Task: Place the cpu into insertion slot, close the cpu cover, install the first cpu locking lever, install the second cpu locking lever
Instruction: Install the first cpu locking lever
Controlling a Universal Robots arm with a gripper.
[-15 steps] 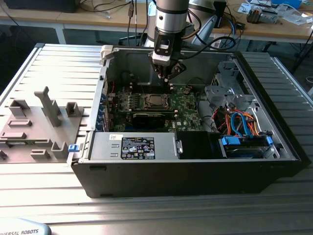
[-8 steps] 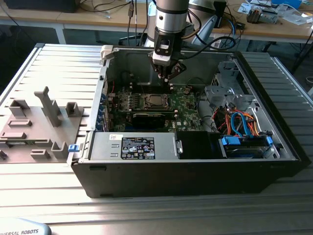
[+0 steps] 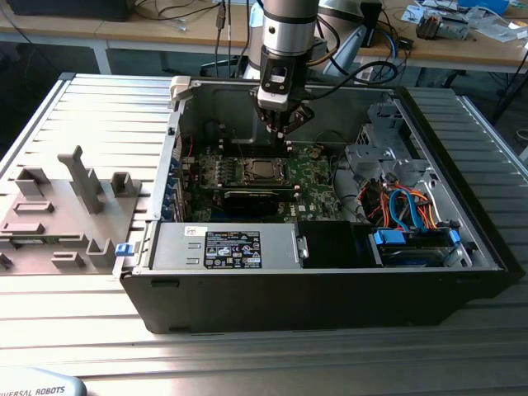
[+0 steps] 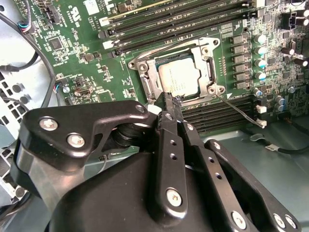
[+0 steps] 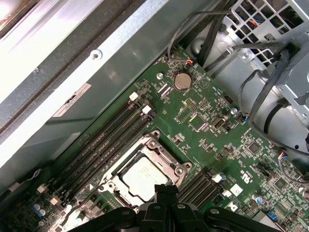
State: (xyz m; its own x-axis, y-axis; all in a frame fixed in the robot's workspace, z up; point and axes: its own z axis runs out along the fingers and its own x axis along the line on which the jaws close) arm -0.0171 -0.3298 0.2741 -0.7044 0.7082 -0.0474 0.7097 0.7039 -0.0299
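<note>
A grey parts fixture [image 3: 49,224] is seen on the exterior view's left, beside the open computer case [image 3: 330,289]. Inside, the cpu [image 4: 181,77] is seated in the insertion slot [image 4: 208,72] under the lowered cpu cover [image 4: 193,48]; the gripper [image 4: 169,99], closed narrow, is held at its edge.

Exterior view: case [image 3: 330,289] on worktop [image 3: 82,107], open side up. Jig [image 3: 49,223] at the case's 9 o'clock, just beside it.

Inside the case: board [image 3: 318,194] in the middle, box [image 3: 231,247] at the board's 6 o'clock along the near wall, drive cage [image 3: 412,223] at 3 o'clock. cpu [image 3: 264,171] lies in slot [image 3: 244,171] on the board. Card [image 3: 252,196] at the cpu's 6 o'clock. Pincer [image 3: 285,136] hangs over the board at the cpu's 1 o'clock.

Second wrist view: cover [image 4: 145,72] lies down around the cpu. Memory slots [image 4: 183,24] run along two opposite sides of it. Pincer tip is at the cover's corner.
</note>
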